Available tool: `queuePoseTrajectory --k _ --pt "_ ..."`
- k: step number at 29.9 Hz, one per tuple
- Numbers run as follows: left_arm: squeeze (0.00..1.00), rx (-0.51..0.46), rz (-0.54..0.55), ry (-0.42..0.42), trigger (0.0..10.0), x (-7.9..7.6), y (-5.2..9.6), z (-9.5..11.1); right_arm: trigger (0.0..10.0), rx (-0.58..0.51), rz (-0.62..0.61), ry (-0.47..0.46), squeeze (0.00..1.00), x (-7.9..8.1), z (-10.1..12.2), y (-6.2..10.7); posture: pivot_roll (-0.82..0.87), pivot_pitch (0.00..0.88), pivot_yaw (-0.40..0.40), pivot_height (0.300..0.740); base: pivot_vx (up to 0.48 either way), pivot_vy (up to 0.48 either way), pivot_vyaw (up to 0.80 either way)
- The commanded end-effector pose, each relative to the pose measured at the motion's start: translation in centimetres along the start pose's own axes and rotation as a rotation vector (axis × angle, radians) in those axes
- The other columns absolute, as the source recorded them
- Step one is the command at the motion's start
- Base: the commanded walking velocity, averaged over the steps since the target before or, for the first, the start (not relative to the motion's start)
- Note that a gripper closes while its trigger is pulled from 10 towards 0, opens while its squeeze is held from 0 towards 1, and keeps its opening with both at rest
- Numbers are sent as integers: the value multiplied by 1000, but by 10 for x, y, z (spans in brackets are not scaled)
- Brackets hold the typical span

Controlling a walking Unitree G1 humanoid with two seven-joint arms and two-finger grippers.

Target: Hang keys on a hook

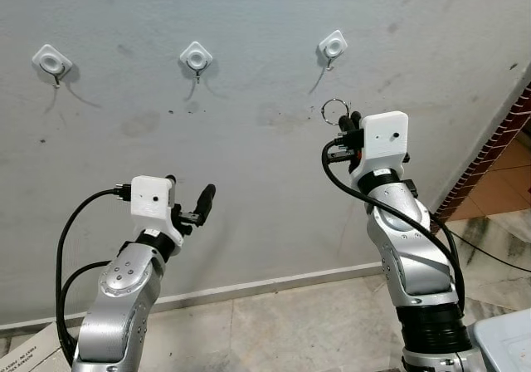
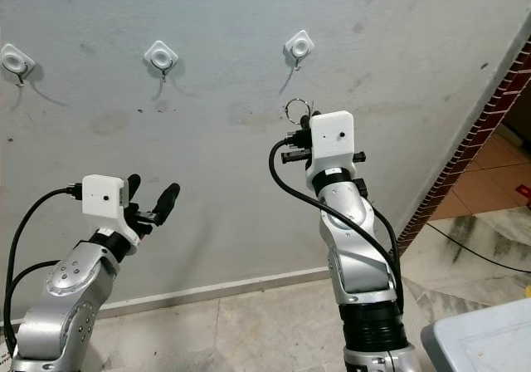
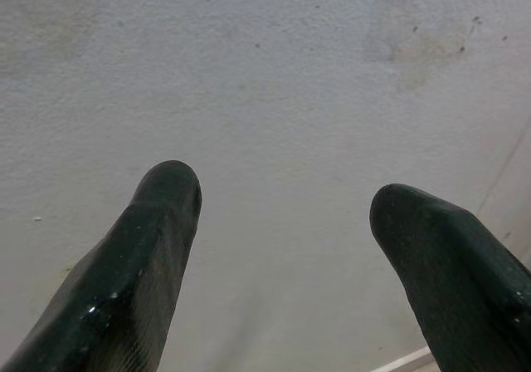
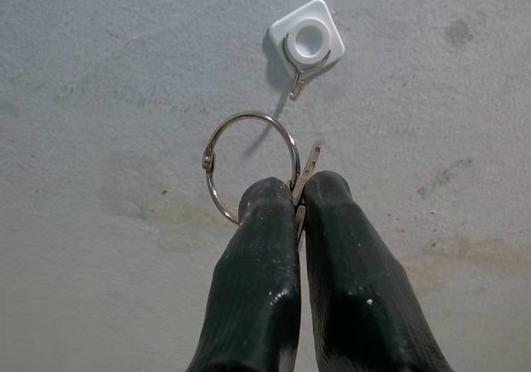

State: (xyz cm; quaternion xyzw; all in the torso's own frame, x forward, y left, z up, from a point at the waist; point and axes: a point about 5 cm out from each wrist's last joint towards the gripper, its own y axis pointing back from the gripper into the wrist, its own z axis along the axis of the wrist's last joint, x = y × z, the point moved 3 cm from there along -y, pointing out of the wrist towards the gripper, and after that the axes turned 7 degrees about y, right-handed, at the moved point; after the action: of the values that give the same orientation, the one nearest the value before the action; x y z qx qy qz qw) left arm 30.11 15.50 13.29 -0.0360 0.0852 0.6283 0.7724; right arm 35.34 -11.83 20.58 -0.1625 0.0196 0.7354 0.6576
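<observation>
We see a grey wall (image 1: 249,139) carrying three white hooks in a row across the upper part of the frame: the left hook (image 1: 51,60) at upper left, the middle hook (image 1: 197,57) at upper centre, the right hook (image 1: 333,46) right of centre.

The right gripper (image 1: 350,121) is raised at centre right of the frame, just below the right hook and apart from it. Its fingers (image 4: 257,222) are clenched on the keys: a flat metal key (image 4: 305,173) is pinched between the tips, and the ring (image 4: 249,166) stands out above and beside the fingertips, free of the wall hook. In the right wrist view the ring sits in the middle of the frame and the right hook lies above it, near the top; a gap of bare wall separates them. The ring is not on any hook.

The left gripper (image 1: 192,199) is at lower left of the frame, held up toward the wall below the middle hook. Its fingers (image 3: 158,247) are spread apart and hold nothing; bare wall shows between them.

At the bottom of the frame we see a pale skirting strip (image 1: 274,282) and a tiled floor (image 1: 290,330). A brick edge (image 1: 489,152) runs down the right side.
</observation>
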Motion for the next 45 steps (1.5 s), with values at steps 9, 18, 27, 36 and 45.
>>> queuePoseTrajectory --k 9,18,27,36,45 --pt "0 -18 -17 11 10000 -2 0 3 10000 -17 10 1 0 1 3 -1 37 4 7 740 245 0 0" --pt "0 -16 -29 -2 10000 -3 2 3 10000 -18 51 -18 0 2 3 11 39 7 7 740 359 0 0" --pt "0 16 -18 -1 10000 -9 23 -6 10000 37 130 -30 0 5 -5 55 31 15 8 740 34 0 0" --pt "0 45 -1 -15 10000 -8 48 -10 10000 158 145 -26 0 -4 -18 107 31 18 13 740 0 0 0" --pt "0 79 12 -7 10000 -9 64 -15 10000 246 112 -35 0 -12 -25 127 30 14 24 740 0 0 0"
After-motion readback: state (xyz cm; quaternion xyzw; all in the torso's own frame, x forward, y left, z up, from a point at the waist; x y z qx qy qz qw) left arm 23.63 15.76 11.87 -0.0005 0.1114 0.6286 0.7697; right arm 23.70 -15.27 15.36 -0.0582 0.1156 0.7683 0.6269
